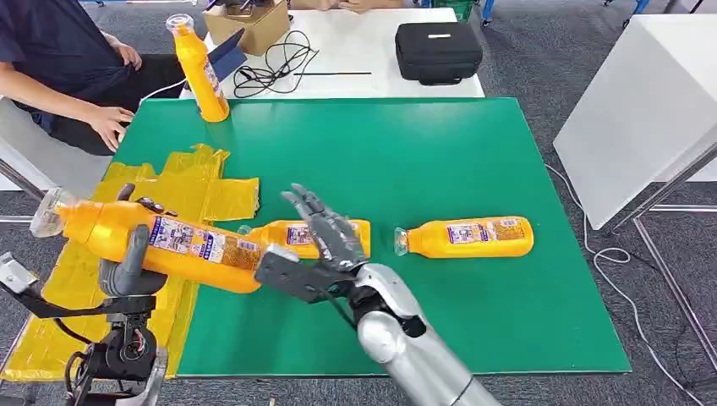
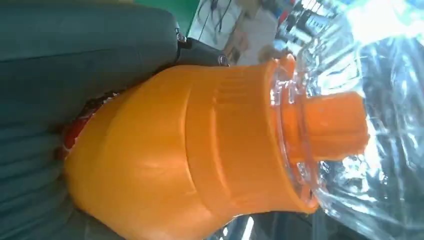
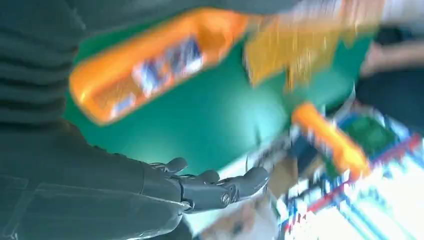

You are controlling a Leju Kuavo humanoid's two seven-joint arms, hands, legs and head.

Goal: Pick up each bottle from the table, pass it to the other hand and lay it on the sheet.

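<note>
Right hand (image 3: 210, 187) with fingers outstretched, empty, above green mat (image 3: 200, 125); blurred orange bottle (image 3: 150, 67) beyond

held bottle (image 1: 161, 239) tilted | two bottles (image 1: 465, 237) lying | one bottle (image 1: 201, 72) upright

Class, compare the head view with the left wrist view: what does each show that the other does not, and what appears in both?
Head view alone: the yellow sheet, two bottles lying on the table, an upright bottle at the far edge, the open right hand, a black case and a seated person.
Left wrist view alone: a close look at the held bottle's orange cap under its clear cover.
Both: the green table, the held bottle and the left hand gripping it.
</note>
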